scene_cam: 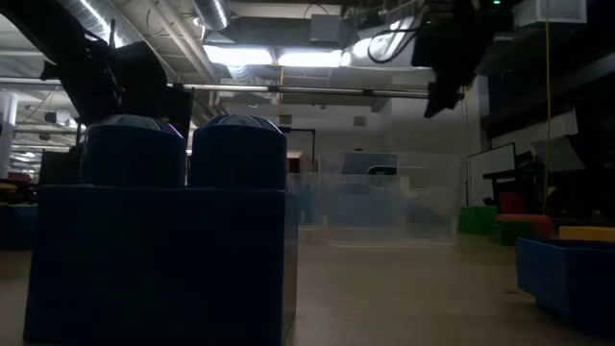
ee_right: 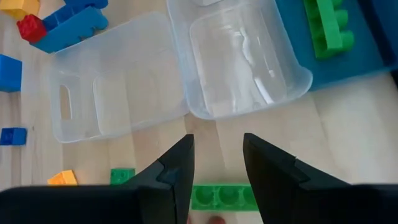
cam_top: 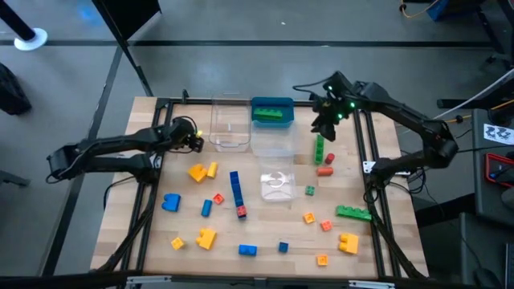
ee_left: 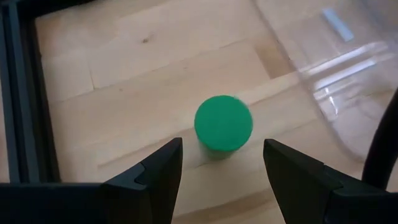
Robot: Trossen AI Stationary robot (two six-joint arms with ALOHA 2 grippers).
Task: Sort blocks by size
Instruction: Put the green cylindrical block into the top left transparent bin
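Tubs (cam_top: 230, 122), three clear, tray (cam_top: 272, 104), one teal

high: slanting down, far | low: table-level, dim, perhaps against blue block (scene_cam: 159, 240) | wrists: close, downward

Pale wooden table (cam_top: 265, 241), scattered all over with bright blocks. Long blue bar (cam_top: 236, 189) capped by a small red cube (cam_top: 241, 211) at one end. Yellow pieces (cam_top: 203, 171) close by; more yellow at (cam_top: 348, 243). Flat green bar (cam_top: 353, 213) and another flat green one (cam_top: 320, 148), orange-red piece (cam_top: 324, 170) just below it. Tiny orange cubes (cam_top: 309, 217) dotted about. Teal-blue tray (cam_top: 272, 104) carrying a green bar (cam_top: 271, 115). Clear, colourless tubs (cam_top: 229, 122). Round green stud (ee_left: 223, 122) bright between the dark fingers (ee_left: 155, 174) of the left gripper (ee_left: 222, 171). Right gripper (ee_right: 217, 163) dark too, green bar (ee_right: 227, 197) beneath.
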